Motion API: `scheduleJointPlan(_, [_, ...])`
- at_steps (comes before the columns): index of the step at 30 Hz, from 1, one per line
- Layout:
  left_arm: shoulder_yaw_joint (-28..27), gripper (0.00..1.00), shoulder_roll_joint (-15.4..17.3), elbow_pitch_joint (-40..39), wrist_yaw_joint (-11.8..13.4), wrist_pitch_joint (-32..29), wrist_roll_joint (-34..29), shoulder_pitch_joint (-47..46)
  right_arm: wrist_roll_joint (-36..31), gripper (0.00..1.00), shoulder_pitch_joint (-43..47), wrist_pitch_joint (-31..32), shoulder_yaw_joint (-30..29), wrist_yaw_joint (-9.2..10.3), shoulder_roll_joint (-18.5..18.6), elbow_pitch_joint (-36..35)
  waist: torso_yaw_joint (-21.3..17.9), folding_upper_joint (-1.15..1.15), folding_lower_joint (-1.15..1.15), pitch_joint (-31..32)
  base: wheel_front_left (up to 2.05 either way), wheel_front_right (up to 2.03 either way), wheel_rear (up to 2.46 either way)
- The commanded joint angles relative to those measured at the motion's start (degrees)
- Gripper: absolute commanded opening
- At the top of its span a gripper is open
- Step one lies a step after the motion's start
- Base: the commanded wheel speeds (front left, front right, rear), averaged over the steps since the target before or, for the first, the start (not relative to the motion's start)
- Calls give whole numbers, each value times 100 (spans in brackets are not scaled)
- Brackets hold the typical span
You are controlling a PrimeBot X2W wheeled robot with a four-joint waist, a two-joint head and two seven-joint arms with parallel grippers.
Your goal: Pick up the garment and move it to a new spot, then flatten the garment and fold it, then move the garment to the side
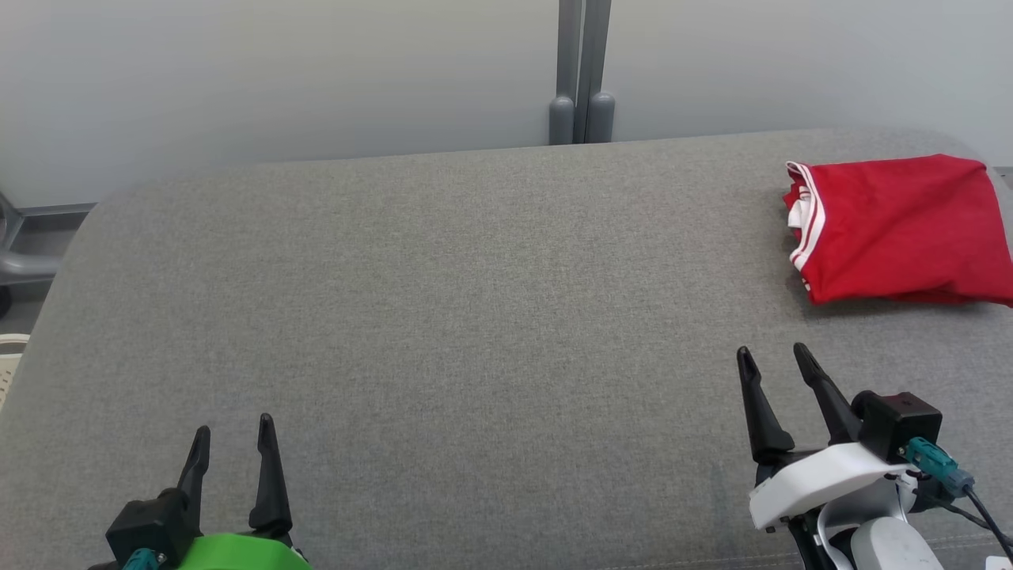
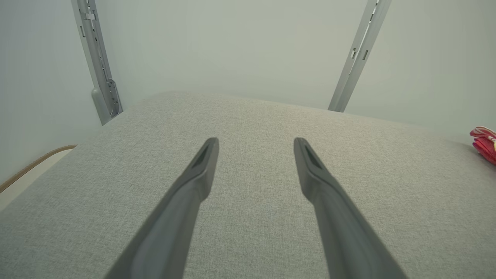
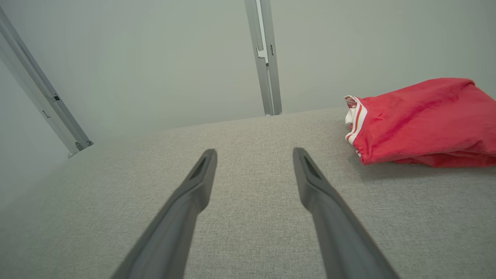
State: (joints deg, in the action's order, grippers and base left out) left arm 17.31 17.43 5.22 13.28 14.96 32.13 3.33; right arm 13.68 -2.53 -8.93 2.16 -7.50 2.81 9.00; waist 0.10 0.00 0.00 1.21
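The garment (image 1: 898, 228) is red with white stripes at one hem, folded into a compact bundle at the far right of the grey padded table (image 1: 443, 317). My right gripper (image 1: 774, 356) stands open near the front right, a little short of the garment and to its left, nothing between its fingers. In the right wrist view the garment (image 3: 422, 122) lies ahead and to the right of the open gripper (image 3: 254, 154). My left gripper (image 1: 233, 431) is open at the front left, far from the garment. The left wrist view catches a sliver of the garment (image 2: 485, 143) at its right edge, beyond the open left gripper (image 2: 255, 144).
A grey upright post (image 1: 582, 71) stands against the pale wall behind the table's far edge. A pale basket rim (image 1: 9, 360) shows off the table's left side. The table's rounded left edge falls away near the basket.
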Motion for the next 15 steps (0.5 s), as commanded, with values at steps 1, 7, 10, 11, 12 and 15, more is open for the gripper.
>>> scheduleJointPlan(1, [-6,100,10,5,-23,20,-49,97,33,100,52,-28,12,2,20,-18,-3,0,0,8,0,0,0])
scheduleJointPlan(7, [16,100,-8,25,-47,21,-75,98,61,100,79,-22,57,2,19,-26,1,0,0,35,0,0,0])
scheduleJointPlan(10, [34,100,-8,38,-58,22,-66,107,66,100,94,-13,64,2,18,-34,7,0,0,47,0,0,0])
scheduleJointPlan(11, [40,100,-2,43,-62,22,-68,108,68,100,99,-9,69,2,18,-37,8,0,0,51,0,0,0])
scheduleJointPlan(12, [49,100,3,44,-72,22,-75,110,73,100,104,-3,74,2,18,-43,9,0,0,55,0,0,0])
scheduleJointPlan(15, [77,100,28,43,-98,22,-93,108,85,100,120,6,89,2,18,-54,11,0,0,67,0,0,0])
